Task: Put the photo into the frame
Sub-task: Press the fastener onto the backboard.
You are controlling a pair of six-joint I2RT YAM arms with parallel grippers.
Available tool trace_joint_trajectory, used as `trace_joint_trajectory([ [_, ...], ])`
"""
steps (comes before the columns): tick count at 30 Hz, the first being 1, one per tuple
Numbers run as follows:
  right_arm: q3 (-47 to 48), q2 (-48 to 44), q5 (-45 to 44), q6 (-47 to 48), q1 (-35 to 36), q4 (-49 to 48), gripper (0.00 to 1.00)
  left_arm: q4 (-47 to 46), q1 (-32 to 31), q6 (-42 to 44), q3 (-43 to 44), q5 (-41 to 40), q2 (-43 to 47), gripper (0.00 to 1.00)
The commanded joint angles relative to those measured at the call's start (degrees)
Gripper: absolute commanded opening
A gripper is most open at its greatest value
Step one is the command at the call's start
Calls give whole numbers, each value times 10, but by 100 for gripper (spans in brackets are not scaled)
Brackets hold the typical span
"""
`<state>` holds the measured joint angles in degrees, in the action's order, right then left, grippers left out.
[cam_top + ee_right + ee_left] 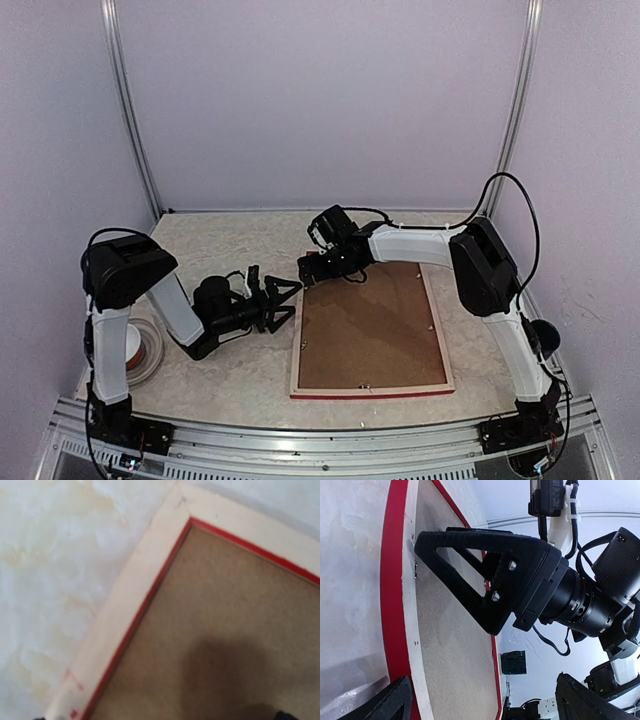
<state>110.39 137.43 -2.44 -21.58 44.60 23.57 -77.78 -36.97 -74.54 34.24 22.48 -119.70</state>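
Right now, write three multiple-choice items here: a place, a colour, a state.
1. Where is the frame? A leaning on the back wall; B on a shelf; C flat on the table, back up.
2. What colour is the backing board in it? A white; B brown; C blue.
3. How do the left arm's jaws stand? A open, empty; B shut on the frame; C shut, empty.
1 C, it lies flat in the top view; 2 B, brown fills its opening; 3 A, they gape with nothing between.
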Motion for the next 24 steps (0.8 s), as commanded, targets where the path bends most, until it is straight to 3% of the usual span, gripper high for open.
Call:
trace_joint_trajectory([
  [1,-32,31,40,-50,5,14,99,-25,-18,-10,8,28,-18,99],
  [8,-103,-52,31,-60,5,-24,99,18,-15,12,8,14,6,99],
  [17,-222,-125,230,-180,2,-181,99,-11,-13,4,5,16,-2,99],
  [24,-200,-94,251,-209,6,-189,99,-27,-13,9,-6,11,4,99],
])
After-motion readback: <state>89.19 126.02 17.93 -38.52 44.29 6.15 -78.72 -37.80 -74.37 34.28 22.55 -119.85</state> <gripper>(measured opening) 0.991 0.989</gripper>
